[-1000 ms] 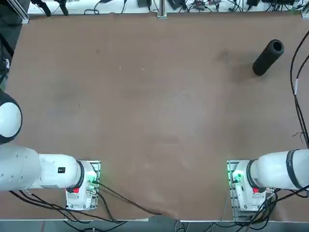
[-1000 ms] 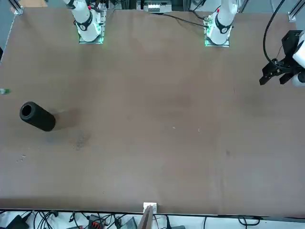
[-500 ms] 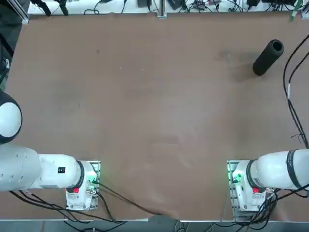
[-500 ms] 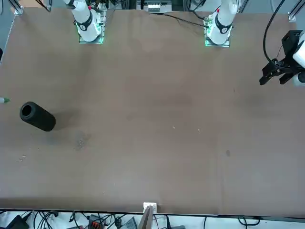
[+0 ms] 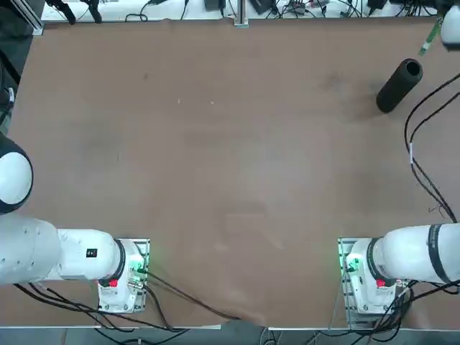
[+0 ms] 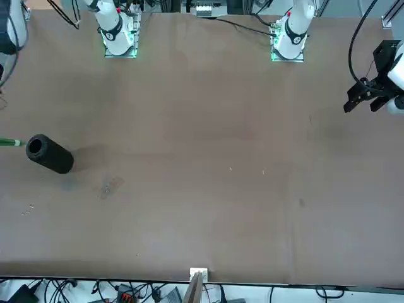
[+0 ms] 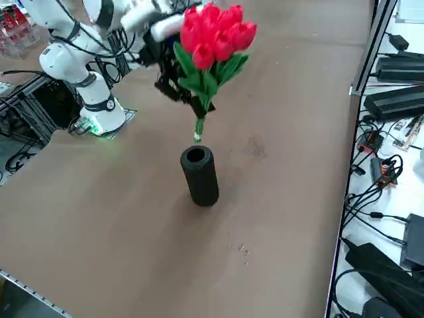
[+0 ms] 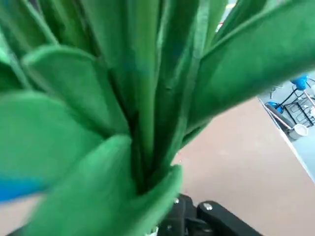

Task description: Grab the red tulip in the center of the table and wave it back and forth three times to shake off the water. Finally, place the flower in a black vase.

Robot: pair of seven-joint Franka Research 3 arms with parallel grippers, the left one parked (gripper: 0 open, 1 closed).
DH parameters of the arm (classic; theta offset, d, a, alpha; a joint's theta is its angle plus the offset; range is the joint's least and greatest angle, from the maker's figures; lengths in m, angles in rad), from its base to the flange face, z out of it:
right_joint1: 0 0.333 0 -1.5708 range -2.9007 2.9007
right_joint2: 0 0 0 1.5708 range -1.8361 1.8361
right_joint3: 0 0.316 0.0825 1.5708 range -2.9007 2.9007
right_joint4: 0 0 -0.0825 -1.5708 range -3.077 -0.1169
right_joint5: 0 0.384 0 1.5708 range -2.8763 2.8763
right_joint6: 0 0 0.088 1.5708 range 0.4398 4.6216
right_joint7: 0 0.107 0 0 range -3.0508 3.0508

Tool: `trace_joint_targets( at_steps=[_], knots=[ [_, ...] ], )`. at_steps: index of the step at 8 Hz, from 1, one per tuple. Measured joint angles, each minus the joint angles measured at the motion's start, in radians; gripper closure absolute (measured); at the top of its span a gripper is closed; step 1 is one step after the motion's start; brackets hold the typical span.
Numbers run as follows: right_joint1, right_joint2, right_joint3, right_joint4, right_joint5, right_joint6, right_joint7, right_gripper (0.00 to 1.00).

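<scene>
Right side view: the right hand (image 7: 197,105) is closed on the red tulip (image 7: 215,40), upright above the counter (image 7: 278,132), stem tip near the black vase's (image 7: 199,175) mouth. Current step, judged: placement. Top view: green stem tip beside the vase; next, align over the mouth, then lower.

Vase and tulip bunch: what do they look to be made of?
Black vase: probably matte plastic or ceramic, fine-textured; the sides show no sharp highlights. Red tulip: likely artificial, fabric or soft foam; the leaves look thick, with a smooth, dull surface in the right wrist view.
</scene>
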Motion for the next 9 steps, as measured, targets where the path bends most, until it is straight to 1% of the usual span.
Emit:
trace_joint_targets(
  at_steps=[2,5,7,9],
  knots=[
    [-0.019,-0.001,-0.001,-0.076,0.000,0.091,0.001,0.89],
    [-0.032,0.005,-0.001,-0.119,0.000,0.172,0.002,0.89],
    [-0.033,0.028,-0.001,-0.168,0.000,0.283,0.037,0.89],
    [-0.041,0.076,-0.001,-0.231,0.000,0.428,0.049,0.89]
  ],
)
